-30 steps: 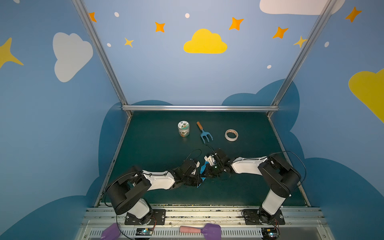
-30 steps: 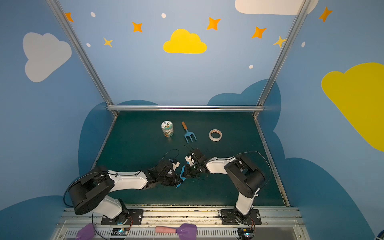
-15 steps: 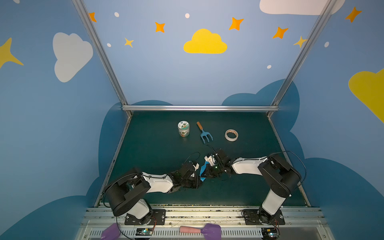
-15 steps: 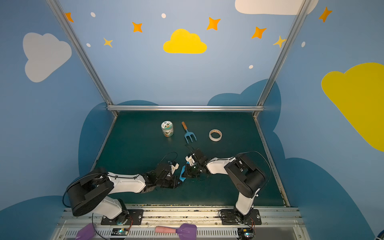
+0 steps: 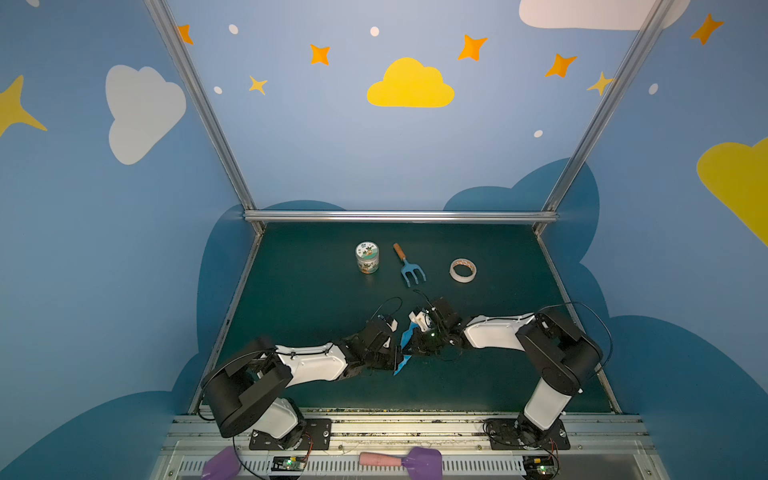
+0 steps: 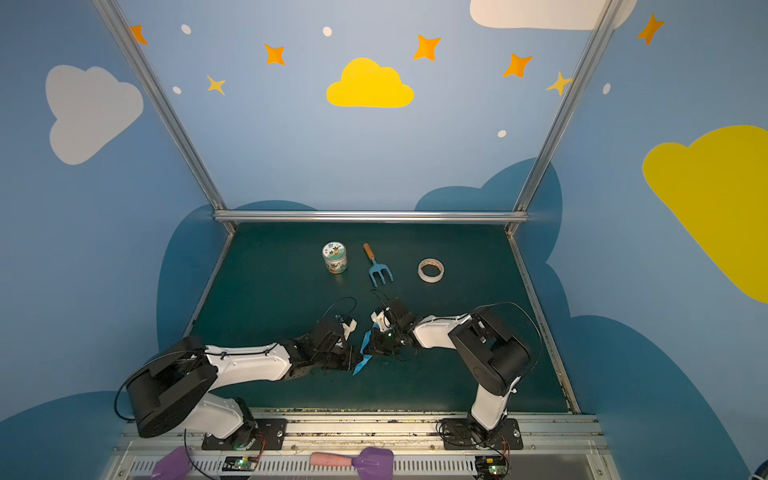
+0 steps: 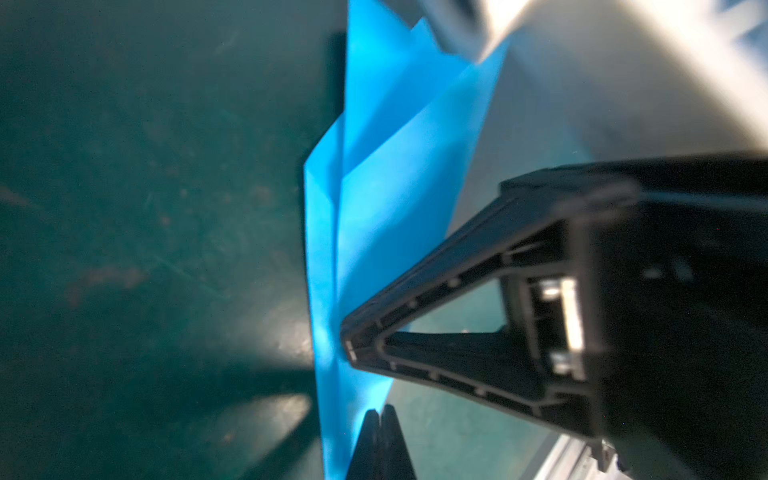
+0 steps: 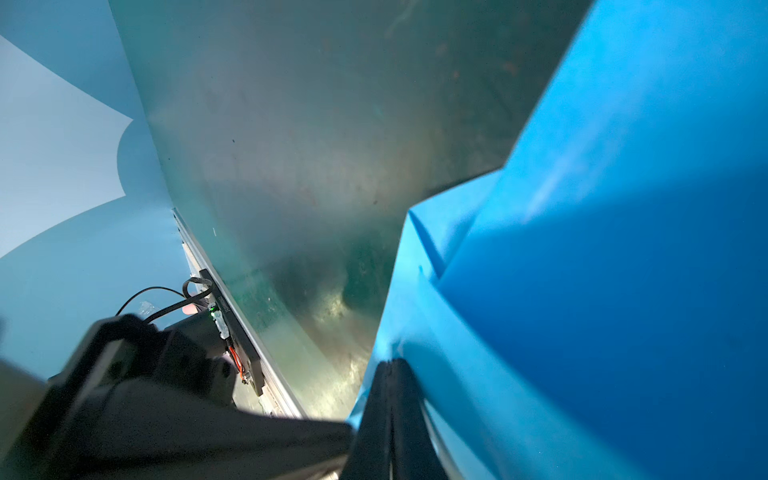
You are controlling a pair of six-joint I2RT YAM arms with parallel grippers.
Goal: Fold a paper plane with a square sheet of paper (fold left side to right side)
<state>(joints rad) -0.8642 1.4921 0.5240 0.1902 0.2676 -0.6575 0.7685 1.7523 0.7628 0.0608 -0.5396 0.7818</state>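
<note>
Dark green tabletop (image 5: 299, 299), blue cloud-painted walls around it. The left gripper (image 7: 379, 415) has its jaws pressed together on an edge of the paper plane (image 7: 374, 174), and the right gripper (image 8: 390, 368) is clamped on it likewise. The creased, layered plane sits between them, front-middle of the table. Well behind stand a jar (image 5: 367, 258), a blue fork (image 5: 409, 266) and a tape roll (image 5: 463, 270).

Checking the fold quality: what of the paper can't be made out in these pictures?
- Left wrist view: the paper is blurred at its far end and cut by the frame; the left hand and right hand cover part.
- Right wrist view: it runs off the frame.
- In both top views only a thin strip shows between the hands; creases too small.
</note>
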